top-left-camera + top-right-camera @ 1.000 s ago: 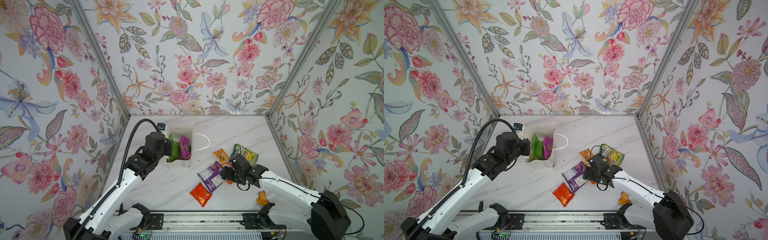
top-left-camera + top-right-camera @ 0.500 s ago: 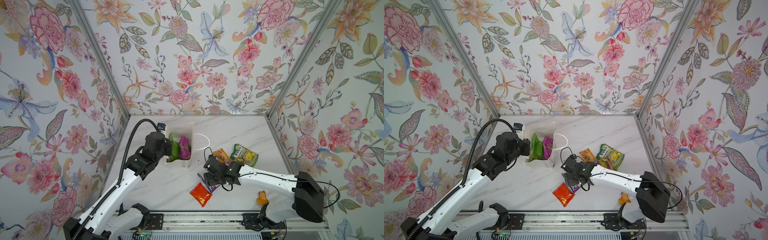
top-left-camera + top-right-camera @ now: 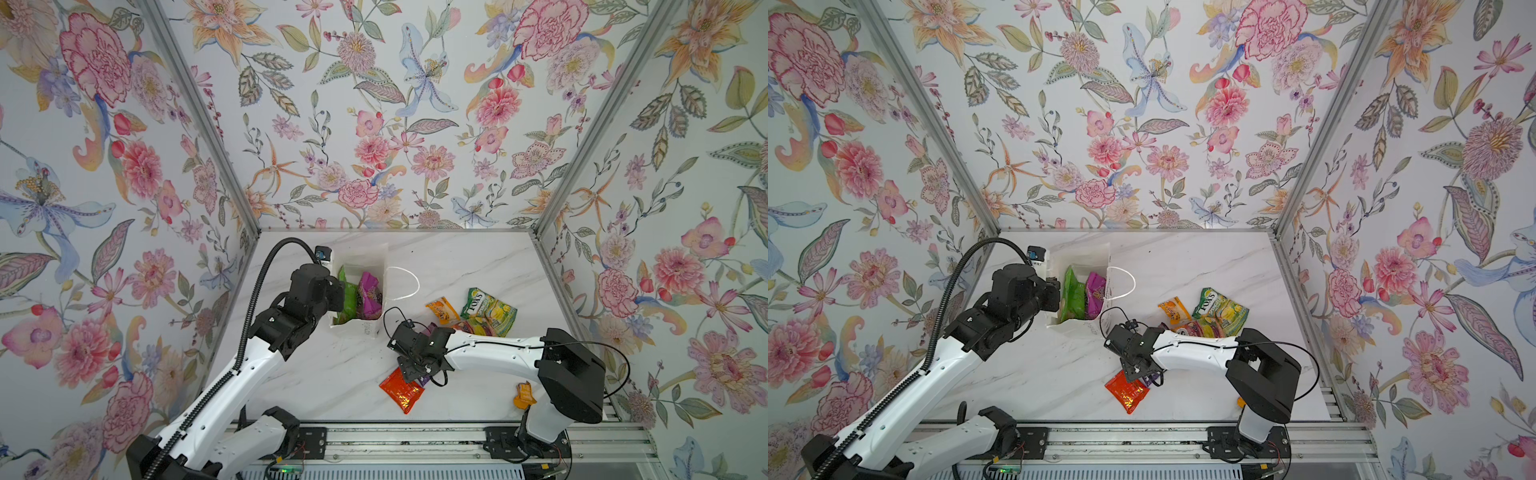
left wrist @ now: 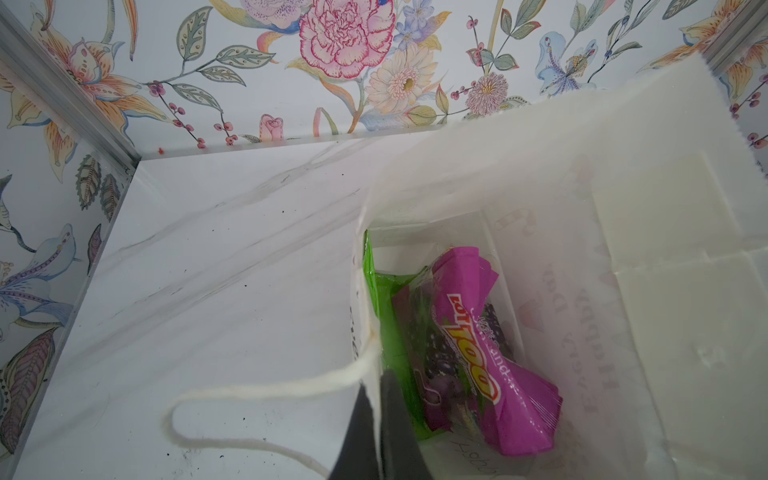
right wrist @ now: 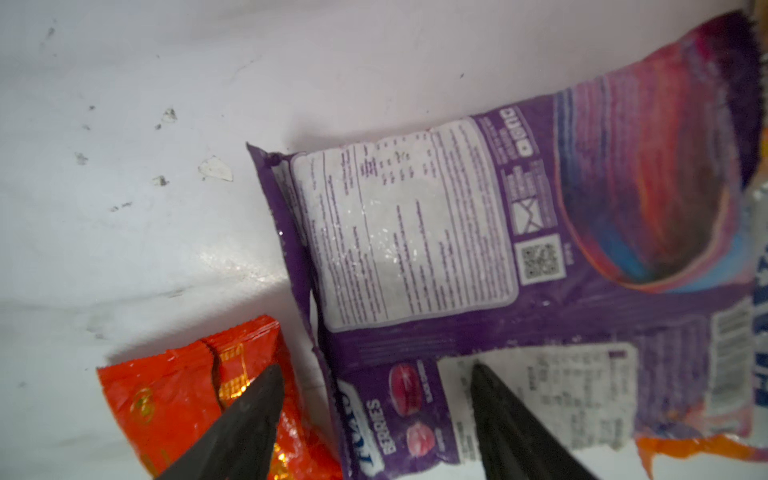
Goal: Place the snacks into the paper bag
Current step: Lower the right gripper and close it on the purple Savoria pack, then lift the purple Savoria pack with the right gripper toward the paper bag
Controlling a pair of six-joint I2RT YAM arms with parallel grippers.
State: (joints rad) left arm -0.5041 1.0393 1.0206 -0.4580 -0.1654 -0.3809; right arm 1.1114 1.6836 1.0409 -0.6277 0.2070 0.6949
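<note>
Paper bag (image 3: pixel 360 328) upright, mouth upward

1. The green candy bag (image 3: pixel 489 311) (image 3: pixel 1222 312) on the tabletop carries "FOX'S" in white letters, legible in both top views.
2. The purple packet (image 5: pixel 457 249) shows "BERRIES" and part of a white "FOX'S" logo. Beside them are a QR code (image 5: pixel 540 259) and white panels of print too fine to read.
3. The magenta packet (image 4: pixel 478 353) appears to read "LOT 100" in orange.
4. The paper bag (image 4: pixel 665 270) shows grey lettering reversed through its wall. "Happy" and "Day" can be made out.
5. The gold print on the red-orange foil pack (image 5: pixel 174 399) is illegible.
</note>
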